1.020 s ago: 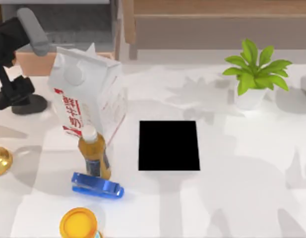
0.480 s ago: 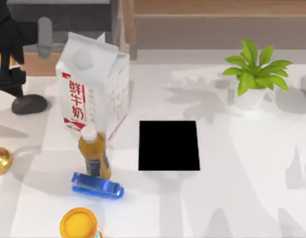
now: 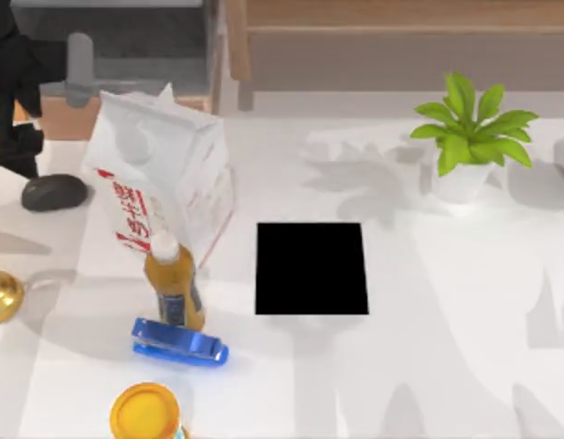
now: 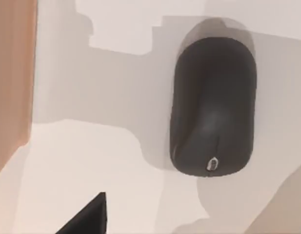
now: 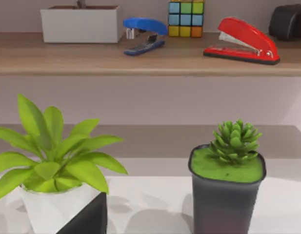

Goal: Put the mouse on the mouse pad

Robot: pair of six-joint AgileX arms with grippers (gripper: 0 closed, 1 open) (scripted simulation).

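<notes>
Dark grey mouse (image 3: 54,192), plain black mouse pad (image 3: 311,268), blue stapler (image 3: 179,342), white milk carton (image 3: 158,174) with red lettering.

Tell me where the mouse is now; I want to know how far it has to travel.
In the top view the mouse lies on the table's far left, left of the milk carton, with the left gripper just above it; the mouse pad is mid-table.
</notes>
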